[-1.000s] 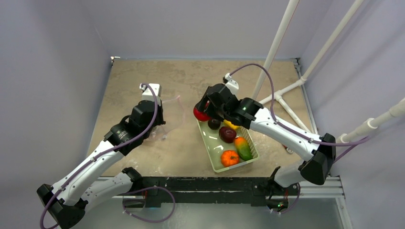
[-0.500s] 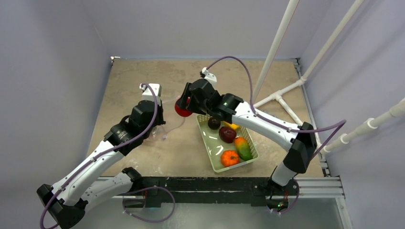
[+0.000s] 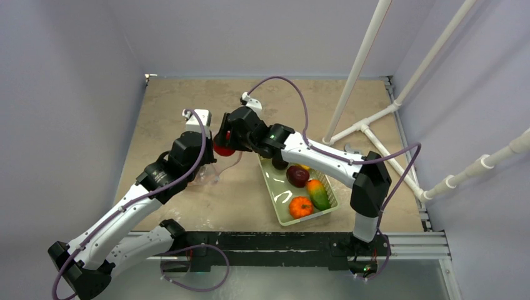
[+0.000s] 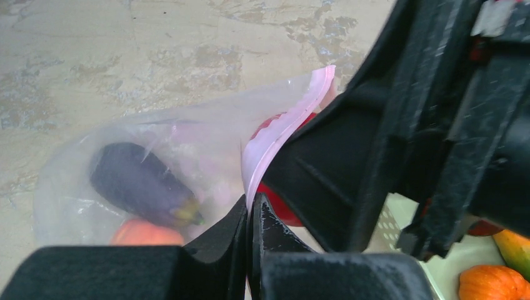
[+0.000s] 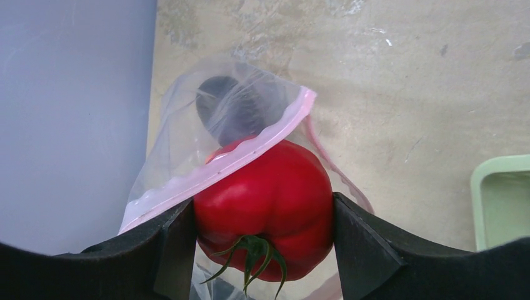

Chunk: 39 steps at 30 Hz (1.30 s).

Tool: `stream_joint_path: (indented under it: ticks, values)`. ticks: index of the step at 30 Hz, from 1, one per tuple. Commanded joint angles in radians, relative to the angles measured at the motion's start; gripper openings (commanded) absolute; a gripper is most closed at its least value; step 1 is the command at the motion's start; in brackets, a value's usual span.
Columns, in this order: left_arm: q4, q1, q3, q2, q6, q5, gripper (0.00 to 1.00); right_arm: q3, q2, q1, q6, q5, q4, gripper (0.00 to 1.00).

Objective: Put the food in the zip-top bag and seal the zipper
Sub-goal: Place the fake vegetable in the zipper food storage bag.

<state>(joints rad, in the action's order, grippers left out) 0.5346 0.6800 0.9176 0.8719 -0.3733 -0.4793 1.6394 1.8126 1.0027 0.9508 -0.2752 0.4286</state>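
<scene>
The clear zip-top bag (image 3: 220,167) lies left of the basket. My left gripper (image 4: 252,209) is shut on the bag's pink zipper (image 4: 284,128) and holds the mouth up. Inside the bag are a purple eggplant (image 4: 139,182) and an orange piece (image 4: 144,232). My right gripper (image 5: 262,206) is shut on the red tomato (image 5: 265,194) and holds it at the bag's mouth, its top under the pink zipper (image 5: 231,164). The tomato also shows in the top view (image 3: 223,149). More food lies in the pale green basket (image 3: 275,190): an orange pumpkin (image 3: 300,207), a dark red piece (image 3: 297,175), a green-orange piece (image 3: 319,194).
The basket stands right of the bag, near the table's front edge; its corner shows in the right wrist view (image 5: 503,200). White pipes (image 3: 362,62) rise at the back right. Lilac walls close in the left and back sides.
My right arm has swung left from over the basket, carrying the tomato to the bag's mouth. My left arm has stayed put, holding the zipper edge.
</scene>
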Motion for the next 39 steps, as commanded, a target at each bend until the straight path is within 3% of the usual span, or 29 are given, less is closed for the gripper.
stream_joint_path:
  ticks: [1,5,7,20,39]
  values:
    - [-0.046,-0.006,-0.01,-0.016,0.017,-0.003,0.0,0.072,0.021,0.017,-0.026,0.003,-0.042,0.61]
    - [-0.046,-0.007,-0.011,-0.016,0.017,-0.007,0.0,0.084,0.029,0.02,-0.026,0.0,-0.039,0.89]
    - [-0.047,-0.007,-0.01,-0.016,0.017,-0.007,0.0,0.082,0.023,0.02,-0.025,-0.003,-0.037,0.98]
    - [-0.048,-0.008,-0.01,-0.013,0.019,-0.006,0.0,0.051,-0.052,0.019,-0.017,-0.03,0.022,0.99]
    - [-0.046,-0.008,-0.009,-0.004,0.018,-0.004,0.0,-0.186,-0.272,0.018,0.05,-0.129,0.213,0.99]
